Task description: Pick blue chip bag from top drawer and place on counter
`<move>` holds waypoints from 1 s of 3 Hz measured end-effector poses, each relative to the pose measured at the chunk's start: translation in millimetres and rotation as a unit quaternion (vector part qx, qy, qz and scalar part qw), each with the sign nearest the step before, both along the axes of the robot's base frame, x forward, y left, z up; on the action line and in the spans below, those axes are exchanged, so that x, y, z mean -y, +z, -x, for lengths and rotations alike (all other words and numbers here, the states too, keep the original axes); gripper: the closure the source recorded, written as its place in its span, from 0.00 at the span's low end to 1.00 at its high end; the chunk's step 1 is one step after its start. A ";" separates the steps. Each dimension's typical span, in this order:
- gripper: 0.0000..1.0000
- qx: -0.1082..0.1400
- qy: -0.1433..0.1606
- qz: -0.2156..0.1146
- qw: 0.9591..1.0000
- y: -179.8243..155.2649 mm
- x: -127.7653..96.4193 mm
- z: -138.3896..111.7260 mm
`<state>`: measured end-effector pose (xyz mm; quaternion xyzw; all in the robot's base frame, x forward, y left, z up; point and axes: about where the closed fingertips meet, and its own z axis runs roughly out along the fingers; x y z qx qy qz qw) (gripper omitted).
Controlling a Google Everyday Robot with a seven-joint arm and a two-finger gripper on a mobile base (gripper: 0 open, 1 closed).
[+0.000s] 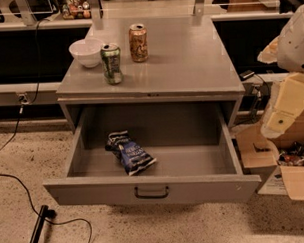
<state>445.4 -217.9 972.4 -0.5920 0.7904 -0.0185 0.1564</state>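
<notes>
Camera view shows the top drawer [204, 185] pulled open, with the blue chip bag [129, 153] lying crumpled on its floor, left of the middle and near the front panel. On the worktop [190, 57] above stand a green can [111, 64] and an orange can [138, 42], a little apart, with a white bowl [86, 52] just beside the green one at the left. The pincer [278, 123] hangs at the right edge on the pale arm [294, 38], beyond the drawer's right side and well apart from the bag; it is wide open.
</notes>
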 end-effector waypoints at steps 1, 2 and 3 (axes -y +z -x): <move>0.00 -0.018 -0.053 -0.040 0.998 -32.9 -8.9 -2.0; 0.00 -0.036 -0.125 -0.097 0.987 -91.7 -33.3 -14.0; 0.00 -0.012 -0.151 -0.159 0.976 -131.4 -74.1 -57.4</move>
